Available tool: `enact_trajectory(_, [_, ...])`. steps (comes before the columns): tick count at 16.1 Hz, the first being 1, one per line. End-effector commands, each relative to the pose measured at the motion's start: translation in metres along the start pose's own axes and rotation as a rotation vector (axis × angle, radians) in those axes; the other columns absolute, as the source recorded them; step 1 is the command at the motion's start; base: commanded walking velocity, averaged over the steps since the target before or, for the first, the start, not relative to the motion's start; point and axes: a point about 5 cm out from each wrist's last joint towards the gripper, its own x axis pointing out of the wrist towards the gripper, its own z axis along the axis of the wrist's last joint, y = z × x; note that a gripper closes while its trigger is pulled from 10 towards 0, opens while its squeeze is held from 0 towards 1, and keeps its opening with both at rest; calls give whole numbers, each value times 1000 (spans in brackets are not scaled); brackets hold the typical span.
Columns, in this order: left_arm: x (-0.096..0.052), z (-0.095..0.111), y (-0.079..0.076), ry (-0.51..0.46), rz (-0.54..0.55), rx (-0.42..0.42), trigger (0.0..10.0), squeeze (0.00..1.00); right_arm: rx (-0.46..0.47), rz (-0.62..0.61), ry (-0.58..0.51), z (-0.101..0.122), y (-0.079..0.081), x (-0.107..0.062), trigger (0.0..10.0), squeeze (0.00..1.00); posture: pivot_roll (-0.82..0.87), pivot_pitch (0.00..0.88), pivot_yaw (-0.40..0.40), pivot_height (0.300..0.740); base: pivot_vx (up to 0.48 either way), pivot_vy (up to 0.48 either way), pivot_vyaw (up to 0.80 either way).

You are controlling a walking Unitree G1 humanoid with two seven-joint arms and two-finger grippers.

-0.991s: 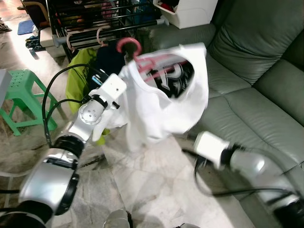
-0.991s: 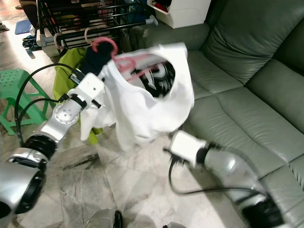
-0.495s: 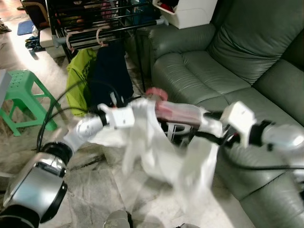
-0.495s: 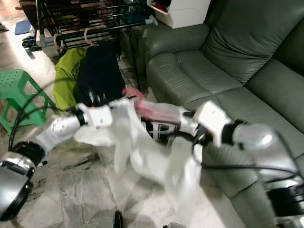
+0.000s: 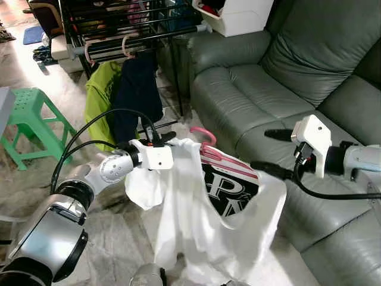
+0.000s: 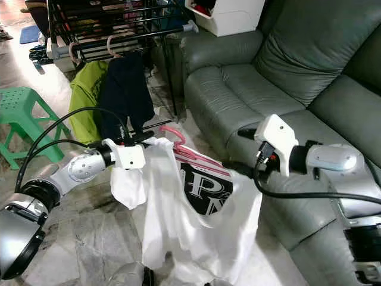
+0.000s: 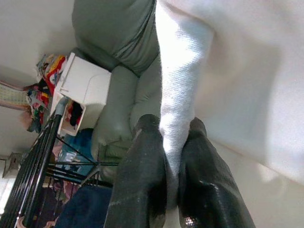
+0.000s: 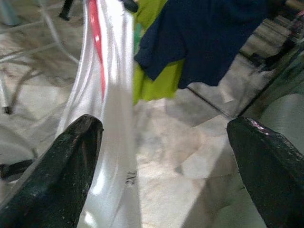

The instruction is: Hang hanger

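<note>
I see my left gripper point(image 7: 166, 171) clenched on a fold of a white T-shirt with a black printed chest graphic point(image 5: 202, 220); the cloth runs straight out from between its two black fingers point(image 7: 142, 161). The shirt droops toward the pale marble floor point(image 5: 113, 238). A pink plastic clothes hanger point(image 5: 205, 143) is threaded through the shirt's neck, its hook just beyond the left jaws. My right gripper point(image 8: 166, 156) stands released, jaws spread wide, the shirt's far shoulder touching one finger point(image 8: 61, 166). Beyond both grippers stands a black metal drying rack point(image 5: 131, 30) holding a lime-green garment point(image 5: 98, 95) and a navy garment point(image 5: 137, 89). A grey-green leather sofa point(image 5: 286, 77) lies behind the right gripper.
</note>
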Motion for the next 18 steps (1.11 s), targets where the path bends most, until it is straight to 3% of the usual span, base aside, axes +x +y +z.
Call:
enact_trajectory(1, [4, 7, 17, -42, 64, 21, 0, 0, 15, 28, 19, -5, 2, 1, 10000, 1000, -66, 0, 19, 740, 0, 0, 0])
enact_trajectory(3, [7, 11, 20, -63, 75, 20, 0, 0, 51, 68, 47, -18, 4, 7, 10000, 1000, -66, 0, 18, 740, 0, 0, 0])
enact_trajectory(4, [8, 13, 20, -76, 77, 19, 0, 0, 52, 72, 62, -22, 3, 10, 10000, 886, -63, 0, 16, 740, 0, 0, 0])
enact_trajectory(5, [10, 16, 21, -95, 79, 19, 0, 0, 40, 80, 83, -28, 3, 14, 10000, 188, -63, 0, 16, 740, 0, 0, 0])
enact_trajectory(6, [12, 19, 20, -110, 78, 20, 0, 0, 43, 68, 88, -31, -1, 19, 0, 0, -63, 0, 16, 740, 0, 0, 0])
enact_trajectory(14, [19, 25, 12, -125, 47, 15, 0, 0, -141, 154, 121, -12, -16, 38, 0, 0, -60, 0, 13, 740, 0, 0, 0])
enact_trajectory(15, [20, 26, 11, -126, 43, 12, 0, 0, -159, 173, 114, -8, -15, 40, 3529, 0, -66, 0, 14, 740, 0, 0, 0])
enact_trajectory(16, [23, 28, 10, -128, 41, 8, 0, 0, -169, 187, 79, 1, -16, 45, 10000, 0, -68, 0, 12, 740, 0, 0, 0])
enact_trajectory(17, [24, 28, 9, -128, 40, 5, 0, 0, -146, 233, 77, 4, -13, 44, 10000, 1000, -68, 0, 12, 740, 0, 0, 0])
enact_trajectory(18, [25, 29, 9, -128, 39, 4, 0, 0, -156, 244, 87, 4, -13, 44, 10000, 1000, -70, 0, 12, 740, 0, 0, 0])
